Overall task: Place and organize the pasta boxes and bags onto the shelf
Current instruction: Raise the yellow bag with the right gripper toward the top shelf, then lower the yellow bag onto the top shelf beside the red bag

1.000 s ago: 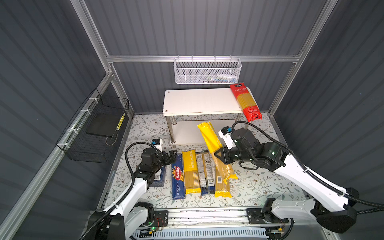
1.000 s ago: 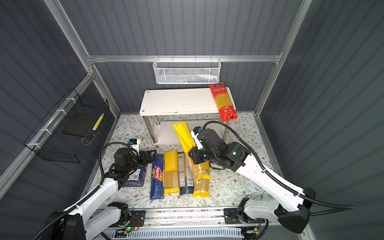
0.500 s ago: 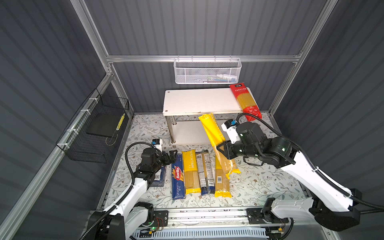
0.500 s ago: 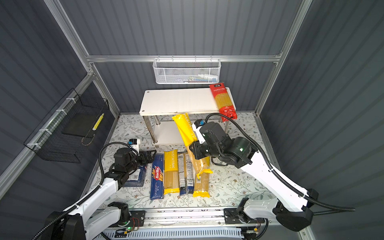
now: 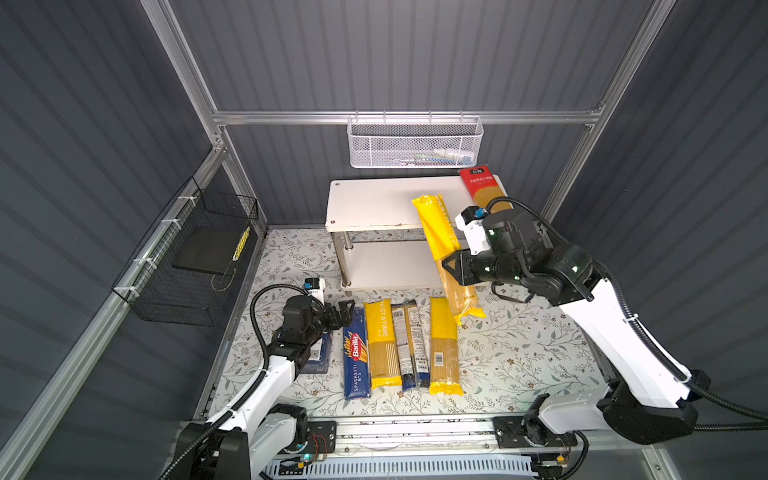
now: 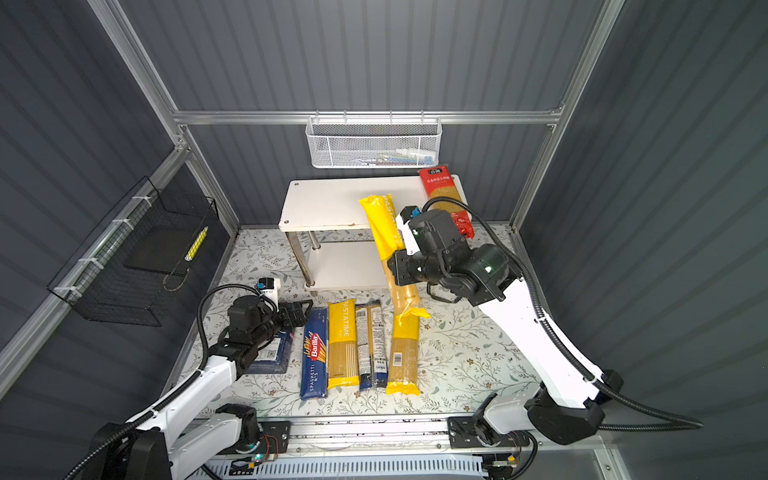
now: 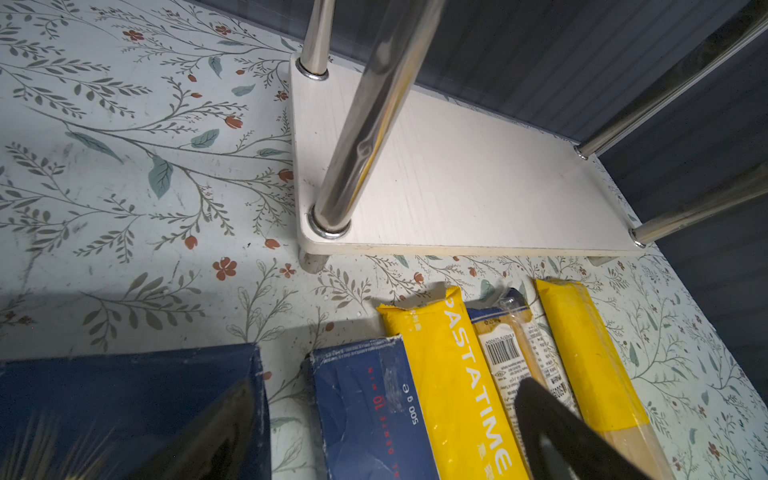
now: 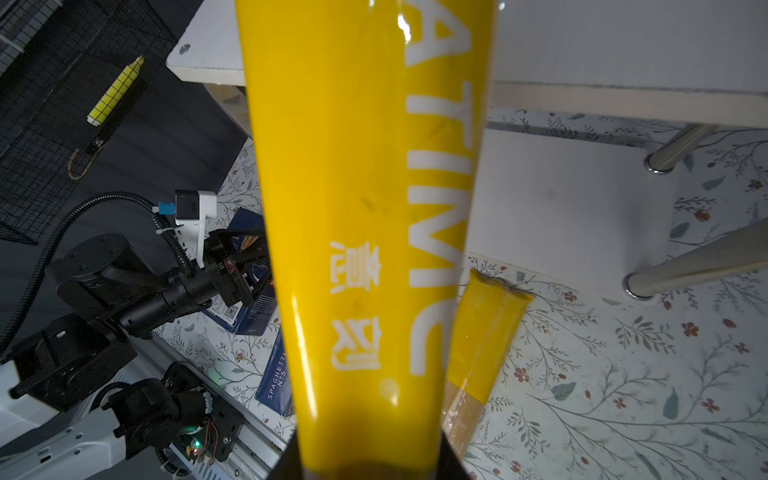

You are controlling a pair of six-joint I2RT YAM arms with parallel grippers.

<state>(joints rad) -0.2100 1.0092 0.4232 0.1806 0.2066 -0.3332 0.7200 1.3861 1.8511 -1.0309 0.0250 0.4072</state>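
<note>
1. Cardboard and film packs lie side by side on the floral table (image 5: 519, 353), nearest the arm bases. From the left they are the narrow Barilla box (image 5: 356, 359), the PASTATIME bag (image 5: 381, 345), the clear bag (image 5: 409, 345) with dark blue ends, and the barcoded yellow bag (image 5: 444, 347).
2. Left of them lies the wider box (image 6: 270, 353), mostly covered by the left arm, so only a labelled corner shows.
3. The left gripper (image 5: 343, 313) hangs over the far ends of the two boxes, spread wide and empty. In the left wrist view its fingers (image 7: 540, 405) are dark wedges cut off by the frame edge. They touch nothing.
4. The right gripper (image 5: 451, 270) is clamped on the middle of the lifted yellow bag (image 5: 436, 232). The bag is tilted, its lower end clear of the table and its upper end across the top board's front edge. The bag hides the fingers and fills the middle of the right wrist view, cropping its lettering.
5. On the shelf (image 5: 374, 203), the lower board's right part is hidden behind that bag.
6. The red bag (image 5: 482, 191) lies on the top board's right end, its near half covered by arm and cable.
7. The contents of the white mesh basket (image 5: 415, 145) are too small to identify.
</note>
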